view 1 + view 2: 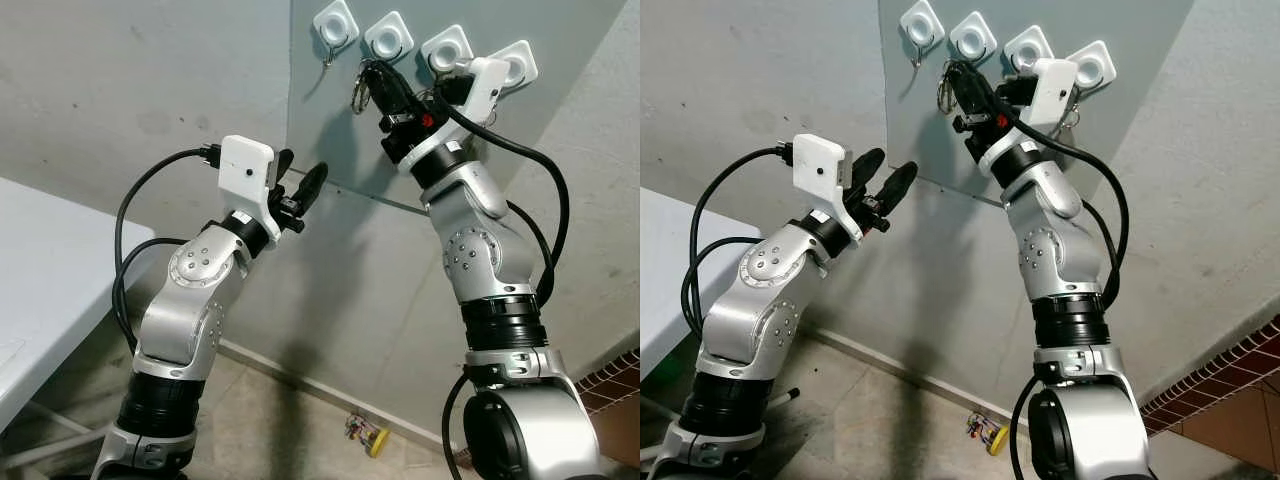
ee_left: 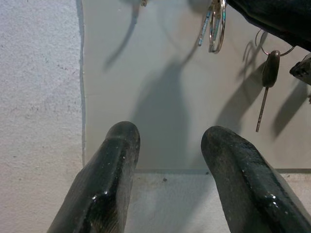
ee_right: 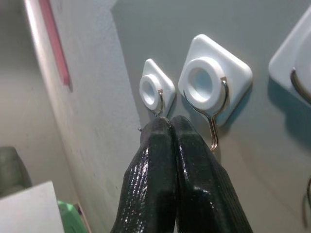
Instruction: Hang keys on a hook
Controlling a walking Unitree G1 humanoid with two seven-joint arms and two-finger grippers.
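Grey plaster wall fills the background, and a smooth grey panel point(image 1: 400, 120) is fixed to it carrying 4 white hooks in a row; a white table point(image 1: 40, 290) sits at 9 o'clock in the head views, and some small coloured object point(image 1: 366, 434) lies on the floor near the skirting at 6 o'clock.

The right gripper point(image 1: 378, 85) is raised to the row, its tip just below hook 2 point(image 1: 389, 38) counting from the robot's left; in the right wrist view its fingers point(image 3: 165, 160) are pressed flat together, tips close under the wire of hook 1 point(image 3: 156, 93) and beside hook 2. A key ring point(image 1: 359, 95) with keys dangles at the gripper's 9 o'clock side, touching it; the gripper looks clenched on that ring, though the contact itself is hidden behind the fingers; whether the ring is over a wire yet, I cannot tell.

Another key point(image 2: 268, 73) hangs further along the panel, apparently from another hook.

The left gripper point(image 1: 298, 185) hovers lower, at 8 o'clock from the keys, fingers spread and holding nothing.

My judgement: the carry is done and the keys are at the hooks; what is left is seating the ring on a wire, releasing, and backing away.
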